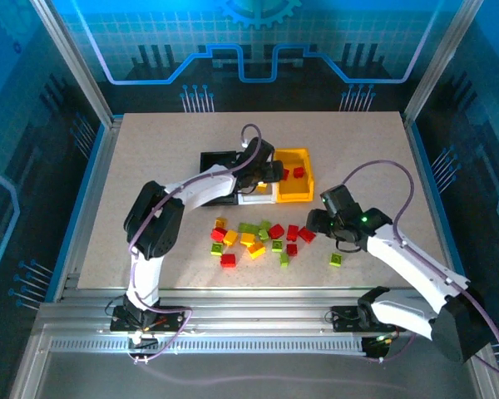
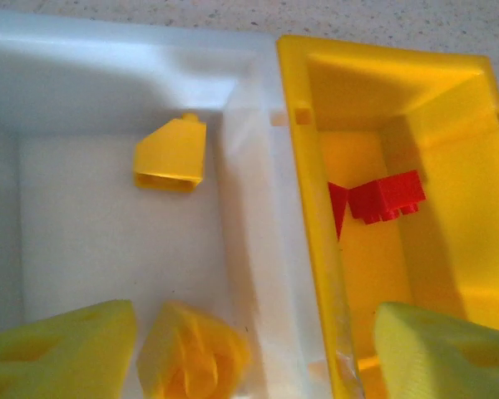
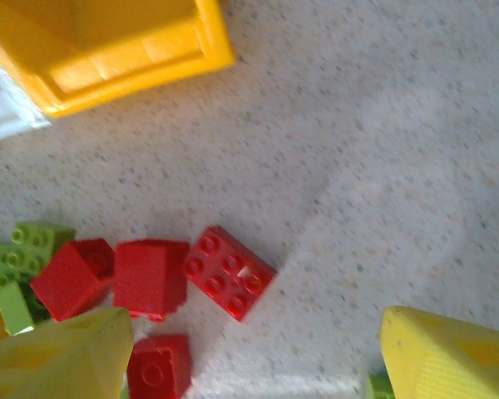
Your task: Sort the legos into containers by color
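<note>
Left pincer (image 2: 254, 337) — open over white bin (image 2: 258, 116), yellow brick (image 2: 195, 353) loose below: yellows evidently go here. Right pincer (image 3: 254, 332) — open, empty, above red bricks (image 3: 150, 276), likely choosing one.

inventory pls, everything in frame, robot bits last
black bin: one, black, left of the white one, partly under the left arm
white bin: one, white, middle
yellow bin: one, yellow, right, against the white one
yellow bricks: two, yellow, in white bin
red bricks: two, red, in yellow bin
loose bricks: about sixteen; red, yellow, green; on table near side of bins
table: one, speckled beige
left tool: one, yellow fingers, open over white bin
right tool: one, yellow fingers, open over table by red bricks
</note>
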